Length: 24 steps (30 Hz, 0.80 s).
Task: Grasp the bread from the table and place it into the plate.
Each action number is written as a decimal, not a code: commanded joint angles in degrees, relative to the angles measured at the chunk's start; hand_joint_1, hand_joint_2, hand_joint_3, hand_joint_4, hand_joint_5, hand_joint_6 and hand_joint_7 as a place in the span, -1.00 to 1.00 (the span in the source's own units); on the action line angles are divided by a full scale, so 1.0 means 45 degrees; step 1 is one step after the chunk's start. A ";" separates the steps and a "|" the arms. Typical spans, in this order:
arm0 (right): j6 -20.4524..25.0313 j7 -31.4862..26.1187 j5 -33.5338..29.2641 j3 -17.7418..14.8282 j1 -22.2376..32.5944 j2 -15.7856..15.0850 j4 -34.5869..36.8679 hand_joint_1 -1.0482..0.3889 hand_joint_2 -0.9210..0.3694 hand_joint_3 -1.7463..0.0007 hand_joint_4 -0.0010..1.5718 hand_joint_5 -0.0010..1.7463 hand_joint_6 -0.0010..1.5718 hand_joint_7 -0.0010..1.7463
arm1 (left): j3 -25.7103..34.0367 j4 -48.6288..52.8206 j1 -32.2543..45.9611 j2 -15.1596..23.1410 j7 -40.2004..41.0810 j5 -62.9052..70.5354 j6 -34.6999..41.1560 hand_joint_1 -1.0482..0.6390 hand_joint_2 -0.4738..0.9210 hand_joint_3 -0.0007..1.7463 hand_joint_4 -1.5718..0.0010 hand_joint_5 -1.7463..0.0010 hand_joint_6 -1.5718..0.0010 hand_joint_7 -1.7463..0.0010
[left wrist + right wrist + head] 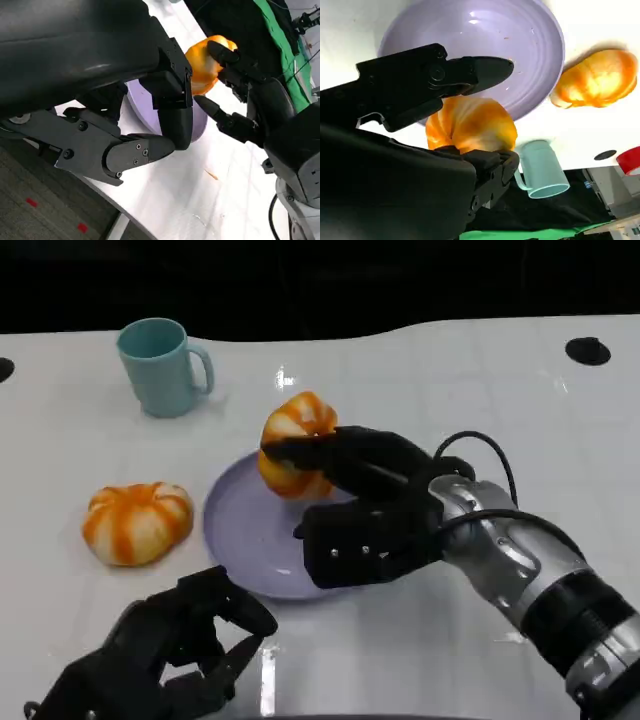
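Right hand [365, 510] grips a bread [296, 443], fingers wrapped round it, holding it over the far rim of the purple plate [240, 530]. Left hand [165, 655] rests near the table's [450, 380] front edge, fingers loosely curled, holding nothing. Second bread [136, 521] sits left of the plate, teal mug [160, 366] beyond.

Head view looks down on the counter [450, 370]; both wrist views sit close behind their hands, sharing the plate [240, 530] and bread [295, 445].

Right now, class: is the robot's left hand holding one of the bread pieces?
No. In the head view the left hand holds nothing, near the table's front edge, while the right hand grips a bread at the plate.
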 commanded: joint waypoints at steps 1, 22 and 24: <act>0.0227 0.0370 -0.0057 0.0063 0.0128 -0.0439 -0.0741 -0.66 -1.00 0.66 -0.97 -0.74 -0.84 -1.00 | 0.0047 -0.0068 0.0019 0.0105 0.0090 0.0082 -0.0022 -0.11 0.81 -0.21 0.02 -1.00 0.19 -0.48; 0.0386 0.0511 -0.0108 0.0044 0.0541 -0.0837 -0.1776 -0.52 -1.00 0.73 0.11 -0.87 -0.87 -0.97 | 0.0041 -0.0021 0.0008 0.0092 0.0079 0.0059 -0.0014 -0.10 0.80 -0.20 0.02 -1.00 0.19 -0.47; 0.0191 0.0023 -0.0053 -0.0131 0.0789 -0.0876 -0.2084 -0.46 -1.00 0.76 0.13 -0.87 -0.73 -0.92 | 0.0046 -0.0006 0.0006 0.0086 0.0079 0.0047 -0.0024 -0.10 0.80 -0.19 0.02 -1.00 0.19 -0.47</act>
